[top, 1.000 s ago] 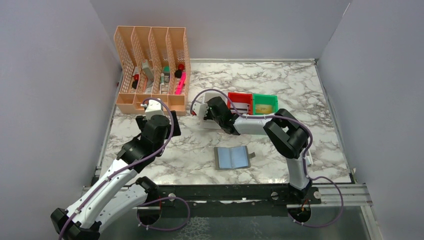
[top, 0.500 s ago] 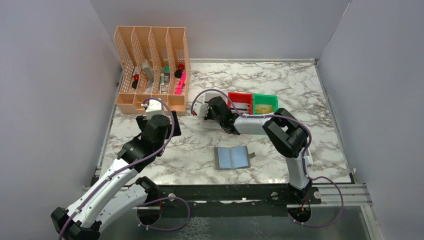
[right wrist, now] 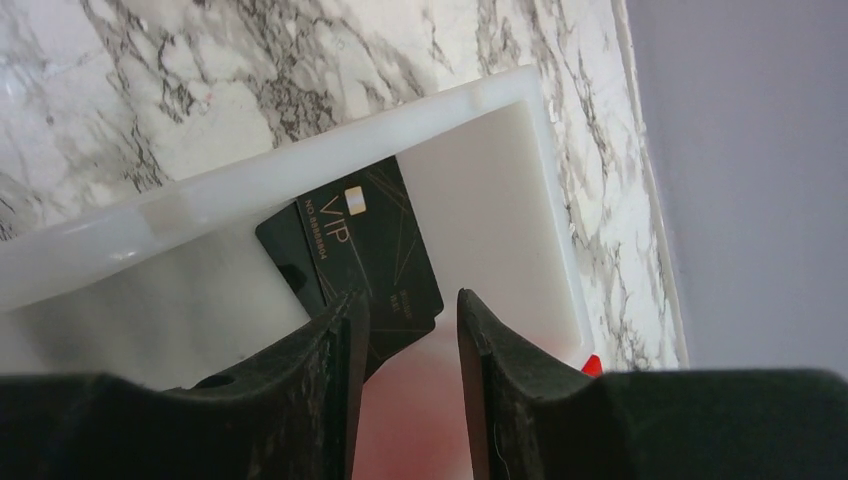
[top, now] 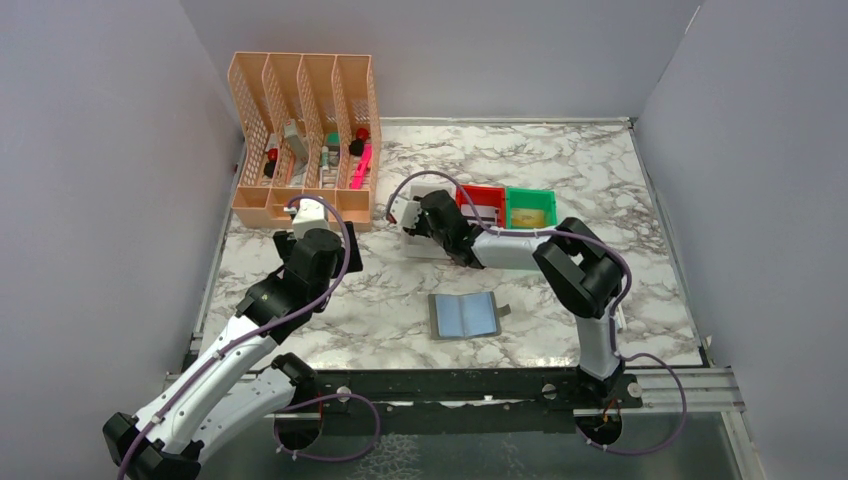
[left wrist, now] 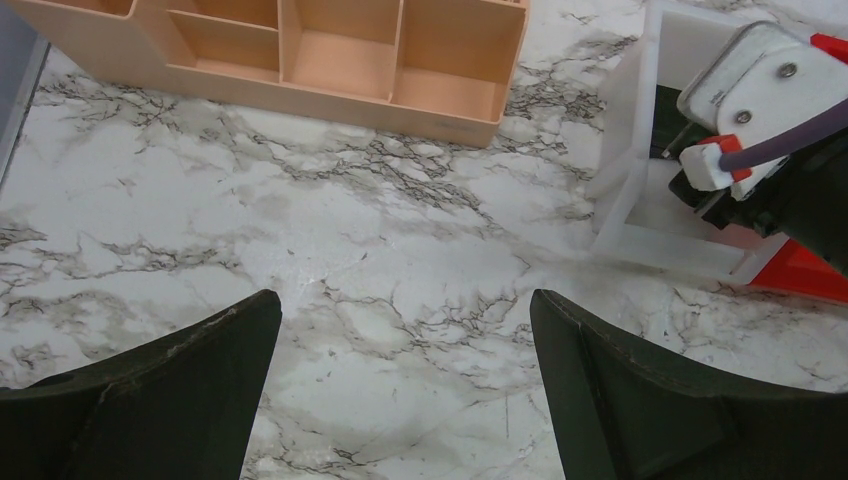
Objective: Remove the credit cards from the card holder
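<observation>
The card holder (top: pixel 464 316) lies open and flat on the marble, its light-blue pockets facing up. The black credit card (right wrist: pixel 365 250) lies in the white bin (right wrist: pixel 300 170). My right gripper (right wrist: pixel 410 300) hovers just over that bin with its jaws apart and nothing between them; the card's corner is partly hidden behind one finger (right wrist: pixel 335 350). In the top view the right gripper (top: pixel 408 215) is at the white bin. A silvery card (top: pixel 482 213) lies in the red bin and a gold card (top: pixel 531 214) in the green bin. My left gripper (left wrist: pixel 405 300) is open and empty above bare marble, left of the white bin (left wrist: pixel 640 180).
An orange mesh organizer (top: pixel 305 130) with pens and markers stands at the back left; its base (left wrist: pixel 300 50) is just ahead of the left gripper. The red bin (top: pixel 462 195) and green bin (top: pixel 530 193) sit side by side right of the white one. Grey walls enclose the table.
My right gripper has opened partway over the white bin. The left arm and the card holder have not moved.
</observation>
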Controlling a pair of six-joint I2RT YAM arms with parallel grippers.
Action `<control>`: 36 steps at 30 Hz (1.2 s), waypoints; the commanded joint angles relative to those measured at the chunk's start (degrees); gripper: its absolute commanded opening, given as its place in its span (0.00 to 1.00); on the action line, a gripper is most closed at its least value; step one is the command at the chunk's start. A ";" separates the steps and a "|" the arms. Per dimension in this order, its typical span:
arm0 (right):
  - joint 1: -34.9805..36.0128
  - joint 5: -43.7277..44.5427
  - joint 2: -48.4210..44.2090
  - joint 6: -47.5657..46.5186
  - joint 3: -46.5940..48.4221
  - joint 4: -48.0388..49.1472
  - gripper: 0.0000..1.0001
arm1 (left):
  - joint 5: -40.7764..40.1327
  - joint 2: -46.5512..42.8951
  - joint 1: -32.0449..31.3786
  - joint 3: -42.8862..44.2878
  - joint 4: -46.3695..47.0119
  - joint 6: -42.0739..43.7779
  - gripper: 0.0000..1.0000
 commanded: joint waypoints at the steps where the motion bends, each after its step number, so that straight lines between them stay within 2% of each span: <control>1: -0.75 -2.28 -4.26 7.05 0.12 0.81 0.43 | -1.40 -0.14 0.26 -0.56 0.13 0.05 0.99; 4: -0.98 -2.25 -5.30 12.18 0.70 -0.51 0.43 | -1.31 0.03 0.26 -0.56 0.09 0.09 0.99; 6: -1.10 -1.80 -6.21 19.70 1.63 -2.16 0.41 | -1.31 0.02 0.25 -0.56 0.06 0.10 0.99; 12: -1.98 -7.73 -8.07 54.50 6.07 -18.63 0.20 | -1.48 -0.25 0.33 -0.53 0.13 0.15 0.99; 14: -1.94 -8.78 -5.96 62.07 9.64 -26.69 0.18 | -1.49 -0.29 0.35 -0.55 0.20 0.08 0.99; 15: -1.94 -8.74 -4.75 64.57 10.84 -28.81 0.13 | -1.36 -0.25 0.35 -0.56 0.17 0.11 0.99; 17: -1.94 -10.09 -3.09 66.62 11.92 -30.07 0.10 | -1.17 -0.10 0.35 -0.48 0.19 0.11 0.99; 20: -1.94 -11.42 -1.09 67.10 12.92 -30.31 0.09 | -0.89 0.06 0.33 -0.42 0.22 0.15 0.99; 27: -1.96 -4.72 4.94 67.04 18.91 -35.20 0.09 | -0.94 -0.22 0.35 -0.47 0.15 0.14 0.99; 36: -1.95 2.50 8.28 67.02 20.76 -33.60 0.10 | -1.13 0.03 0.33 -0.51 0.15 0.14 0.99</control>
